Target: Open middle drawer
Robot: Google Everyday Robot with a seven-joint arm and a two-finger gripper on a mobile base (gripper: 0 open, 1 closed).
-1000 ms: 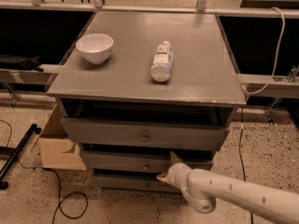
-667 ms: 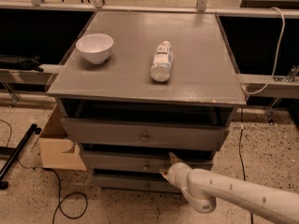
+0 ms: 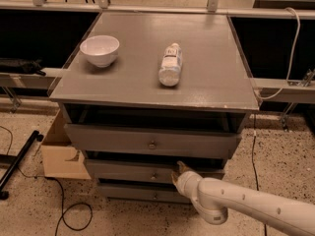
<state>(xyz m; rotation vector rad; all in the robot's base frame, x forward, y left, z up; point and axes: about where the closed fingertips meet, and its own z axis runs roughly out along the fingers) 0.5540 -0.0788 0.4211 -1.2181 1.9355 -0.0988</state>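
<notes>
Facing the camera from the second tier of the cabinet (image 3: 236,90), the middle drawer (image 3: 123,170) runs its long axis level across the cabinet's front; its small round knob (image 3: 154,175) sits at the centre of the flat grey face; a dark gap shows above its top edge, under the top drawer (image 3: 113,137), and the lowest drawer (image 3: 130,191) lies beneath it. Reaching in from the lower right of the cabinet, the white arm (image 3: 246,204) slopes up and leftward to the drawer front; the gripper (image 3: 177,172) is at the middle drawer's face, just to the right of the knob, its tan tips against or very close to the wood; whether it is apart or closed I cannot tell, and no grasp on the knob is visible. On the cabinet's top stand a white bowl (image 3: 100,49) near the left edge and a bottle (image 3: 171,64) lying on its side near the centre; a cardboard box (image 3: 56,154) sits by the cabinet's left side.
</notes>
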